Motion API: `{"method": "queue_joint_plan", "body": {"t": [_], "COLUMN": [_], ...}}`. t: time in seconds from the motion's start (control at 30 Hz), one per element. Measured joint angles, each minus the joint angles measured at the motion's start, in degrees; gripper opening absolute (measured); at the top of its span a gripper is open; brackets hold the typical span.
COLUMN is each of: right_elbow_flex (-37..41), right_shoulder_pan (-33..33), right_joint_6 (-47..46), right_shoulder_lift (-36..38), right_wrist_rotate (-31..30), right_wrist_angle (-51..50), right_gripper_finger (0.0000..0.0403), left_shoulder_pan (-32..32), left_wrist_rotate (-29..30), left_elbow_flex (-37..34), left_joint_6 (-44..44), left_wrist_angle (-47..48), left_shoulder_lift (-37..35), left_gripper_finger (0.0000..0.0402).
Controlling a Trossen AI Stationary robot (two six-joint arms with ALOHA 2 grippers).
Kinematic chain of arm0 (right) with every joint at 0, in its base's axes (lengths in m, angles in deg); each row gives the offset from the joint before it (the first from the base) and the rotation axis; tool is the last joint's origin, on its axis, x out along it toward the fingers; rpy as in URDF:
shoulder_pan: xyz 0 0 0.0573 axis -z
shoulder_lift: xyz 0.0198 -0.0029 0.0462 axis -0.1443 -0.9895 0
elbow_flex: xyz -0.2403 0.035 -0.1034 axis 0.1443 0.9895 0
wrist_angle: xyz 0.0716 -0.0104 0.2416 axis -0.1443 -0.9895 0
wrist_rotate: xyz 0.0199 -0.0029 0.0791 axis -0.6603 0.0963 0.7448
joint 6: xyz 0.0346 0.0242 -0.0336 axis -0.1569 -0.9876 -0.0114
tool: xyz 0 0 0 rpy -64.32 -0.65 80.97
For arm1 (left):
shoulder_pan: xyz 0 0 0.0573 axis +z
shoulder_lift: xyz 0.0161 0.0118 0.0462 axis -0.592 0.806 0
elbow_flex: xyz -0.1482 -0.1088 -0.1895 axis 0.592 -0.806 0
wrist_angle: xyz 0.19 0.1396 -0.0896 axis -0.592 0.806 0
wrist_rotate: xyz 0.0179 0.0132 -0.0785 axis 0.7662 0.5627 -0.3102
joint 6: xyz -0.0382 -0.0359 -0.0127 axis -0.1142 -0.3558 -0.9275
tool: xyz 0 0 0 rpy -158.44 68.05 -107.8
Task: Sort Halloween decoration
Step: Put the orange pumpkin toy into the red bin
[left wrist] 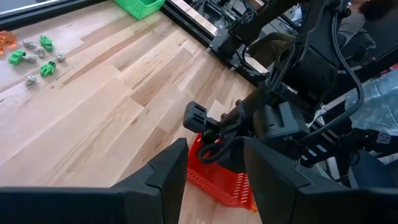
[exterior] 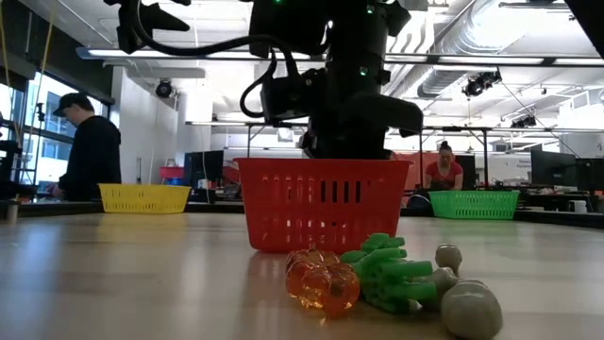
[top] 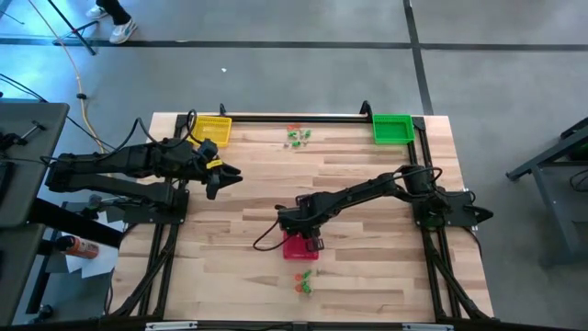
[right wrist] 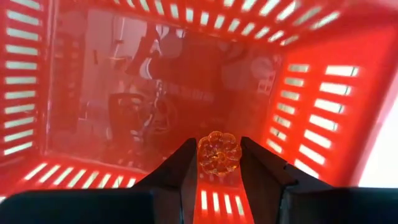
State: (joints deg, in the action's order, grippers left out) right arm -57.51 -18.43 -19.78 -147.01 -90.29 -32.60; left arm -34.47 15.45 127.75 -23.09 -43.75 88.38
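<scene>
The right gripper (right wrist: 219, 163) grips a small translucent orange pumpkin trinket (right wrist: 219, 152) between its fingers, poised inside the red mesh plastic basket (right wrist: 311, 93) below it. Released too high, the trinket could bounce against the basket's walls. The left gripper (left wrist: 214, 168) waits open, well apart.

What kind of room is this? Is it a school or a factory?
Probably a robotics lab or workshop. Two robot arms are bolted to a wooden table on a bare concrete floor, people sit at desks with screens behind it, and pipes and strip lights run across the open ceiling.
</scene>
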Motion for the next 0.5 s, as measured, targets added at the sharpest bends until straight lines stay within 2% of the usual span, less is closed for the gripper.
{"method": "queue_joint_plan", "body": {"t": [0.2, 0.5], "right_elbow_flex": [0.0, 0.0], "right_shoulder_pan": [0.0, 0.0], "right_joint_6": [-1.2, -1.3], "right_shoulder_lift": [0.0, 0.0], "right_wrist_rotate": [0.0, 0.0], "right_wrist_angle": [-0.3, -1.5], "right_gripper_finger": [0.0112, 0.0194], "left_shoulder_pan": [0.0, 0.0], "left_wrist_rotate": [0.0, 0.0], "left_elbow_flex": [0.0, 0.0], "left_joint_6": [0.1, 0.1], "left_wrist_angle": [0.0, 0.0], "left_shoulder_lift": [0.0, 0.0], "left_gripper_finger": [0.0149, 0.0149]}}
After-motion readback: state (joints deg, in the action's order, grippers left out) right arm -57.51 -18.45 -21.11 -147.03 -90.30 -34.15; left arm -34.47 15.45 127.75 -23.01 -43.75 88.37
